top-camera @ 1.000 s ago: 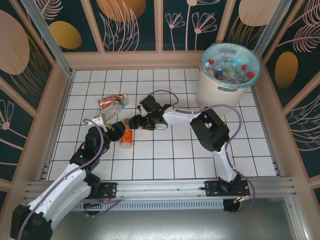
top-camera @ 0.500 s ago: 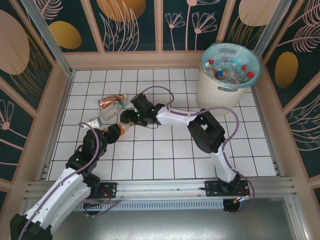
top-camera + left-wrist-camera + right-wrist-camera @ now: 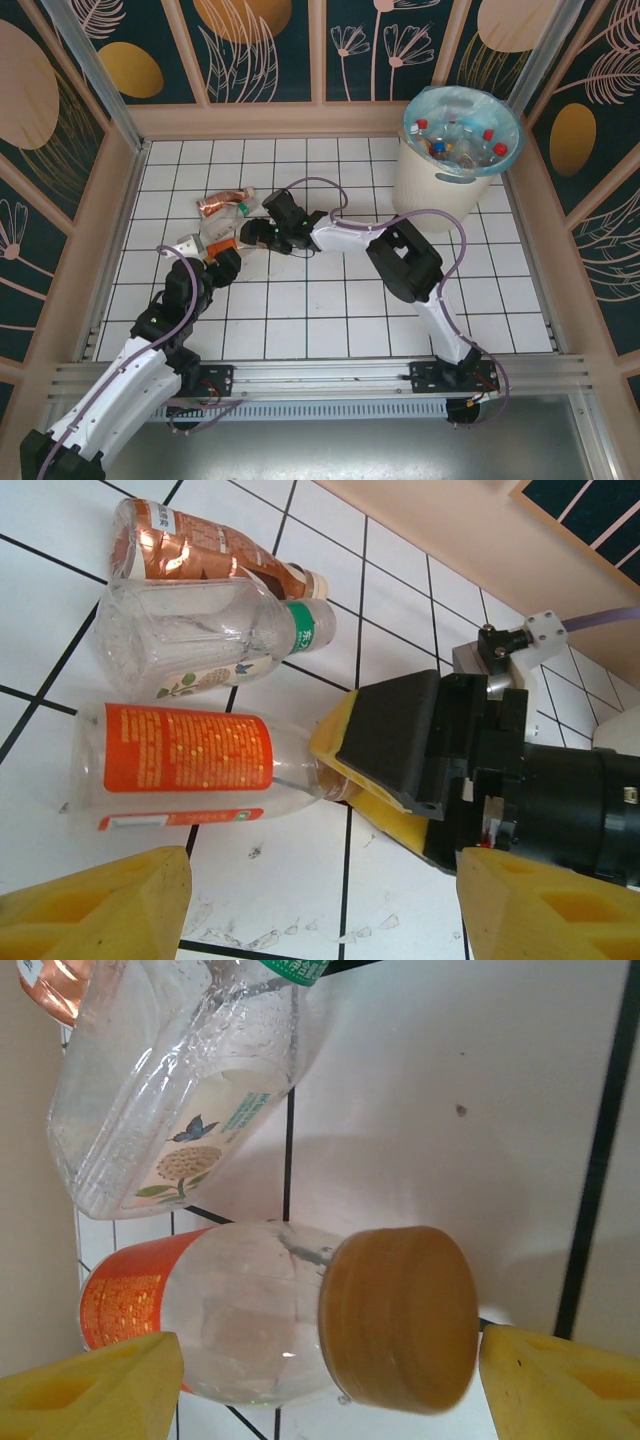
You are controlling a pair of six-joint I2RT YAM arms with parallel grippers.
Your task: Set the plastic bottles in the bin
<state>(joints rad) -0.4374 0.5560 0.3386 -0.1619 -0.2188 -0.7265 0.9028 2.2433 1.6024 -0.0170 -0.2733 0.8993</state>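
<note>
Lying on its side toward the far left of the white tiled counter point(image 3: 330, 310), an orange-label bottle point(image 3: 180, 765) has its tan-capped end between the right fingers point(image 3: 90, 1385). These are spread wide on either side of it, probably lined up to clamp it for the carry to the bin point(image 3: 425, 185). The bin stands in the far right corner, well apart, with several bottles already inside. The left fingers point(image 3: 100, 905) are spread too, gripping nothing, and hover just near of the same bottle. Beyond it lie a clear bottle with a green neck band point(image 3: 190, 640) and a copper-label bottle point(image 3: 190, 540), seemingly touching. The right fingers do not press the bottle yet. Seen from above, both wrists cover most of the orange-label bottle, and the number of bottles in the bin is unclear.
</note>
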